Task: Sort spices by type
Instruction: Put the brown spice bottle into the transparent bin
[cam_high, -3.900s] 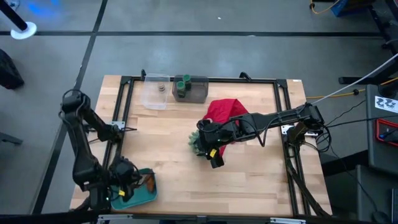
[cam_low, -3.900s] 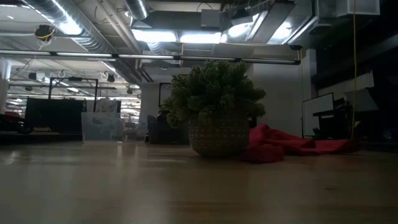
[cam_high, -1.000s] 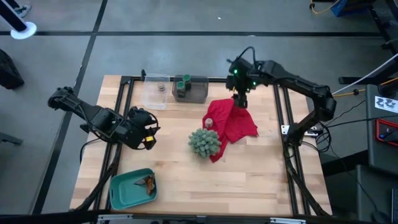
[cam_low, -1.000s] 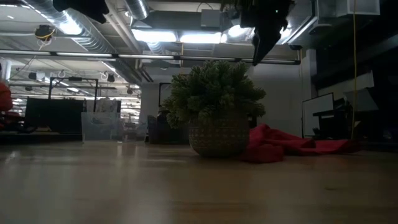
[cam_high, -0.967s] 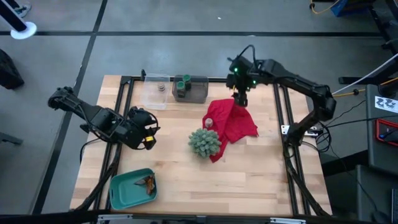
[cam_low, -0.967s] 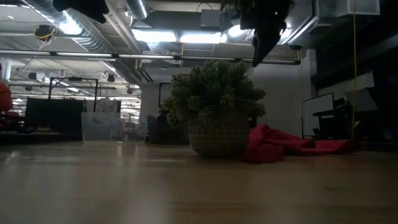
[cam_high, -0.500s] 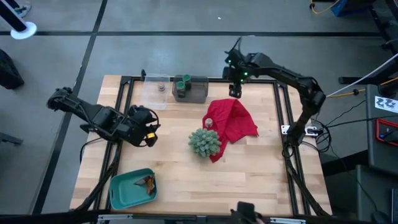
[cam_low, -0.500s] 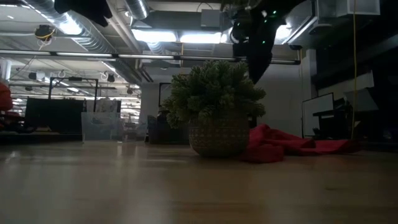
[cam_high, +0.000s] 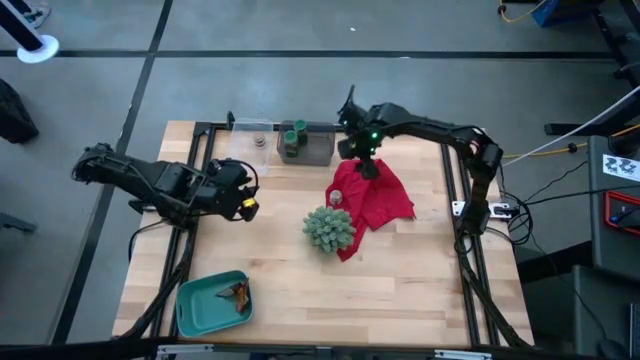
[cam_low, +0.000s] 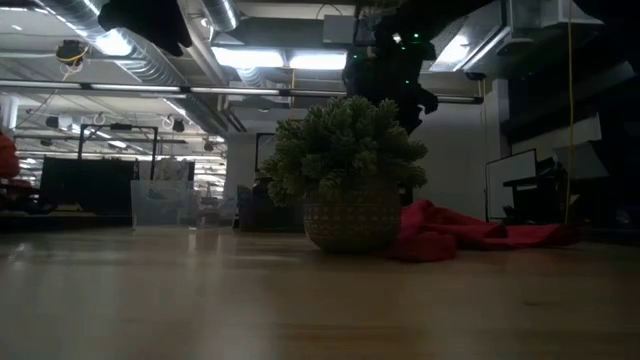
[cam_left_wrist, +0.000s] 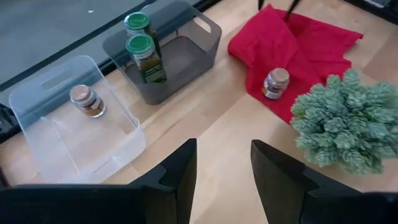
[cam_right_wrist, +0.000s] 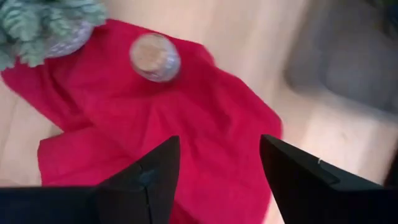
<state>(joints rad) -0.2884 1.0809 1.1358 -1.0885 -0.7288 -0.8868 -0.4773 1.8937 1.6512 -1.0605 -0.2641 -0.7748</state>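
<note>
A tan-lidded spice jar (cam_right_wrist: 154, 57) stands on the red cloth (cam_high: 378, 198), beside the spiky green plant (cam_high: 328, 228). Two green-lidded jars (cam_left_wrist: 142, 53) stand in the grey bin (cam_high: 318, 146). One tan jar (cam_left_wrist: 84, 99) stands in the clear bin (cam_high: 248, 158). Orange and brown packets (cam_high: 236, 293) lie in the teal tray (cam_high: 200, 308). My right gripper (cam_high: 362, 160) hovers open over the cloth's far part, a little beyond the jar (cam_high: 337, 197). My left gripper (cam_high: 245, 203) hangs open above the table's left part, facing the bins and the cloth.
The plant in its woven pot (cam_low: 350, 220) stands mid-table, just on the near side of the cloth. A black metal frame (cam_high: 458, 200) runs around the table's edges. Bare wood lies between the left gripper and the plant and along the near right part.
My right gripper has swung from over the table's middle toward the far edge and turned, coming over the cloth's far part close to the jar. My left gripper has drifted a little toward the far edge. The jars, cloth and plant have stayed put.
</note>
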